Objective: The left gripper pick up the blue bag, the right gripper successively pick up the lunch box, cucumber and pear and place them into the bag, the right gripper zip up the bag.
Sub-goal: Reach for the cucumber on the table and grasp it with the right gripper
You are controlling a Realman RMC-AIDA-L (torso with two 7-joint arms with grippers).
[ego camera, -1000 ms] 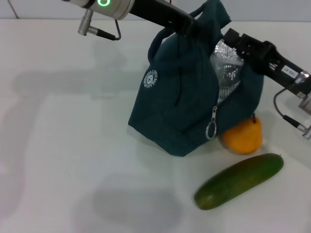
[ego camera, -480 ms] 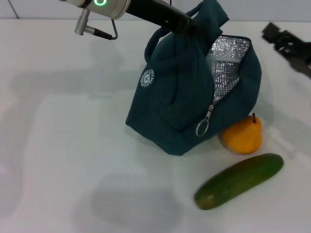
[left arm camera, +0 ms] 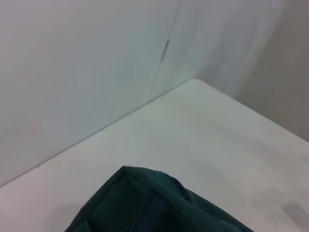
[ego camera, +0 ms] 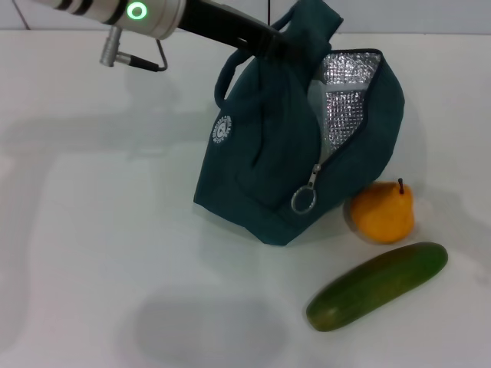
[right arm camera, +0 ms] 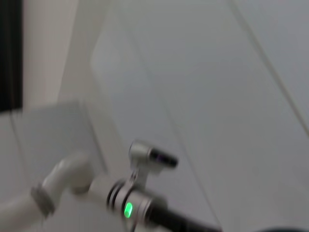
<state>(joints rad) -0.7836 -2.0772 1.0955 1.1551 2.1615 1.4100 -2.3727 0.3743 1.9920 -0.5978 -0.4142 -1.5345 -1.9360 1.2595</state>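
Observation:
The blue bag stands on the white table, held up by its top edge. My left gripper is shut on that edge, and its arm with the green ring light reaches in from the upper left. The bag's mouth is open and shows silver lining; the zipper's ring pull hangs at the front. The pear sits against the bag's right base. In front of it lies the cucumber. The lunch box is hidden. My right gripper is out of view. The left wrist view shows the bag's fabric.
Bare white table spreads to the left and front of the bag. A pale wall runs behind the table's far edge. The right wrist view looks across at my left arm's green light against the wall.
My right gripper has pulled out of the bag's mouth, up and to the right, and left the head view. The left arm and the bag have shifted slightly left.

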